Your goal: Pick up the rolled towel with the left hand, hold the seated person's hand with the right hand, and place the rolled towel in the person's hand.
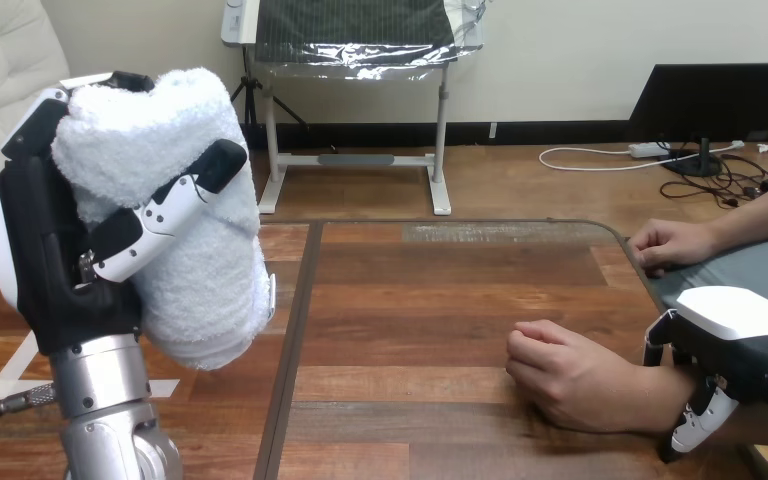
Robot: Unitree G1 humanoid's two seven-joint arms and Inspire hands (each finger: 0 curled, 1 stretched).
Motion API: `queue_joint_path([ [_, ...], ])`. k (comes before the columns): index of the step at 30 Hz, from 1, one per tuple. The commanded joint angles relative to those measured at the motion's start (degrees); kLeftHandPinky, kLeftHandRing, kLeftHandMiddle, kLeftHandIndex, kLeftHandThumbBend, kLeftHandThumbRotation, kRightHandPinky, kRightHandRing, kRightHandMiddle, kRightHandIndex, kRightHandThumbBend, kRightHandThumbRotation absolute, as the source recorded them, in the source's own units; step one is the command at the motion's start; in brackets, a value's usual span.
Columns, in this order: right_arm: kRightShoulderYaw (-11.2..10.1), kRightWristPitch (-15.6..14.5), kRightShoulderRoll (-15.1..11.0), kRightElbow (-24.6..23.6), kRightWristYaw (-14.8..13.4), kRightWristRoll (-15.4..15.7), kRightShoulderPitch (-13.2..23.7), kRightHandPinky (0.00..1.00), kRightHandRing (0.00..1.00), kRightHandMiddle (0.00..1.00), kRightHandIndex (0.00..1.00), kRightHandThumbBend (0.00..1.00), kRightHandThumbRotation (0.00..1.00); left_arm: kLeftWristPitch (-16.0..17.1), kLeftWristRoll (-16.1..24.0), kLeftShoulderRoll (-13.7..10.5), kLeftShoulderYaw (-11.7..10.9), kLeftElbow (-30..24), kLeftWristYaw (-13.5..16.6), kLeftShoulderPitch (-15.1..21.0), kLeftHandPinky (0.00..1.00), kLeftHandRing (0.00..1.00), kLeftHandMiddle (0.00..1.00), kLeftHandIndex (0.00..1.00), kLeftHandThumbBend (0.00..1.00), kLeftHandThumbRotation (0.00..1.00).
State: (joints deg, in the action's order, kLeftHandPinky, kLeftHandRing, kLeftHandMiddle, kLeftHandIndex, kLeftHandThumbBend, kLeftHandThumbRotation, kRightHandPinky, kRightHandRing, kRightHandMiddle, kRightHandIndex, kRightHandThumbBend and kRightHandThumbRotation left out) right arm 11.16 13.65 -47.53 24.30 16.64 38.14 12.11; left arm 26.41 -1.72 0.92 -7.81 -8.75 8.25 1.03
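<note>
Left robot hand [50,260]: closed around the white rolled terry-cloth towel [210,280], thumb across its front, held up clear of the brown wooden bench [430,290] at the view's left. The towel's long axis is near upright, its lower end leaning slightly toward bench centre. Right robot hand [735,325]: low at the view's right, over the wrist of the person's hand [575,378]; cannot tell whether it grips the wrist or only rests there, since the far side of the wrist is hidden and the arm is cut by the edge. The person's hand lies on the bench as a loose fist, knuckles toward the towel, palm hidden. Key relation: the fist is to the right of and below the towel, well apart, with open bench between. Judgement: the fist must open before it can take the towel. The person's other hand [672,243] rests at the bench's far right edge.
</note>
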Motion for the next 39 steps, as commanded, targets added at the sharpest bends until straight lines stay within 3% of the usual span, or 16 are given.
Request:
queue_joint_path([
  [1, 0.85, 0.31, 0.66, 1.49, -0.04, -1.07, -0.78, 0.12, 0.19, 0.3, 0.47, 0.98, 0.0, 1.39, 0.38, 0.15, 0.24, 0.04, -0.21, 3.0, 0.24, 0.3, 0.37, 0.39, 0.62, 0.0],
  [29, -3.64, -0.33, -0.35, -3.26, 0.85, -7.56, -0.11, 0.19, 0.27, 0.36, 0.46, 0.93, 0.0, 0.49, -1.75, -0.26, 0.5, 4.89, -2.1, 6.46, 0.24, 0.3, 0.37, 0.4, 0.6, 0.0],
  [39, -5.47, -1.17, -0.8, -5.69, 1.18, -8.8, 0.55, 0.2, 0.27, 0.37, 0.46, 0.93, 0.0, 3.16, -1.17, -0.88, 0.26, 11.23, -2.74, 10.09, 0.24, 0.29, 0.36, 0.4, 0.61, 0.0],
])
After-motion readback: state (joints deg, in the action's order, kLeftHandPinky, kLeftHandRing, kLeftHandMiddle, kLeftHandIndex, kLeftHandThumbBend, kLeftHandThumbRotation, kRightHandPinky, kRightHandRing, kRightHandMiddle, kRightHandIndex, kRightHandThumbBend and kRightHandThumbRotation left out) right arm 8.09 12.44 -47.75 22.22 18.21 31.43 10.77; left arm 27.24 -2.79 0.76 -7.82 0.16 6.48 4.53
